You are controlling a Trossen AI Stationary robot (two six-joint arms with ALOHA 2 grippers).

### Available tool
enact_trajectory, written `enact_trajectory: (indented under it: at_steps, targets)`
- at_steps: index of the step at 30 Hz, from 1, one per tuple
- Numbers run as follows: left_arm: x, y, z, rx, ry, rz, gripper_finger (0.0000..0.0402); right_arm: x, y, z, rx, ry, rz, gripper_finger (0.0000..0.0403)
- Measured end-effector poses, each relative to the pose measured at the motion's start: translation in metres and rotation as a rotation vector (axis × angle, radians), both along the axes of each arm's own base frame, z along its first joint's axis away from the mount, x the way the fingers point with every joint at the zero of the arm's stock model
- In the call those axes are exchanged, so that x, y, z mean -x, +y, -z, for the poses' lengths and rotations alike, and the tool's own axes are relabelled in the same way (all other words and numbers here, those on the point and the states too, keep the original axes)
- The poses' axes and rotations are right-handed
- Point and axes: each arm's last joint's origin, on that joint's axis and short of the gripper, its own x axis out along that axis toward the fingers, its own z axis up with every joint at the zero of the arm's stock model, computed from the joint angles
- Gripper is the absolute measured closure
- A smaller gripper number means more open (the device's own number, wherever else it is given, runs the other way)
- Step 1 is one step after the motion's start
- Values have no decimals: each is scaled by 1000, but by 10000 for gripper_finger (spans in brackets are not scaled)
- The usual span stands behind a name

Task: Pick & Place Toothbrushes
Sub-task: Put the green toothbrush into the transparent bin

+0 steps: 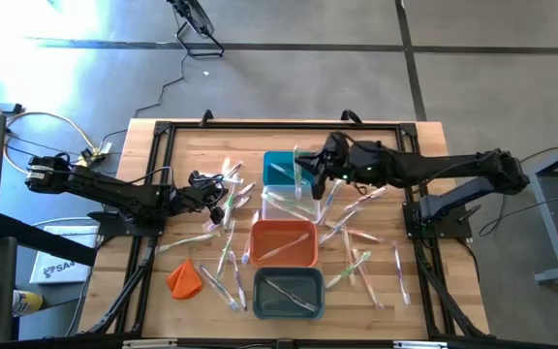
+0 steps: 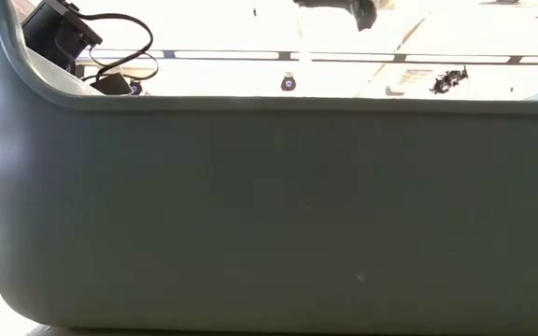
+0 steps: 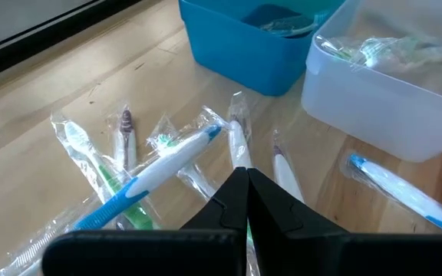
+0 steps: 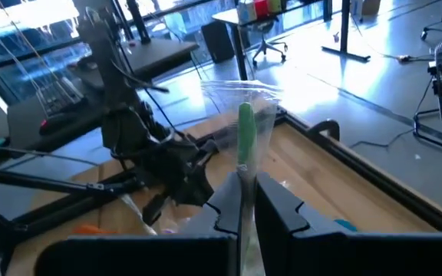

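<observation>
Overhead, I read lettering starting with "SA" on a white sheet off the table's left edge. Toothbrushes lie scattered in clear wrappers around four bins. My right gripper hangs over the teal bin.

Low view: grey bin wall fills it.

Left wrist: left gripper pressed together, empty, above wrapped blue-white brushes.

Right wrist: right gripper pinching a wrapped green toothbrush, upright.
</observation>
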Motion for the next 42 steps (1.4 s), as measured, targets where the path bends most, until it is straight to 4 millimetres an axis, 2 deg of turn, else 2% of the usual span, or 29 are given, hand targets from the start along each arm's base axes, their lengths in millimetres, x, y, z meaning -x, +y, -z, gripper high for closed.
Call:
enact_trajectory:
  at_steps: [9, 12, 19, 27, 35, 42]
  targets:
    - [0, 0, 0, 0, 0, 0, 401, -36, -7, 14, -23, 67, -103, 395]
    - [0, 0, 0, 0, 1, 0, 401, -41, -11, 19, -23, 118, -107, 395]
    - [0, 0, 0, -10, 12, 1, 401, -37, -25, 26, -50, 208, -55, 395]
    - [0, 0, 0, -6, -2, -5, 401, -36, -30, 28, -68, 224, -33, 395]
    - [2, 1, -7, -204, 75, 92, 401, -35, -32, 28, -65, 225, -10, 395]
    - [9, -1, -23, -294, 22, 234, 401, -35, -36, 28, -77, 220, 13, 395]
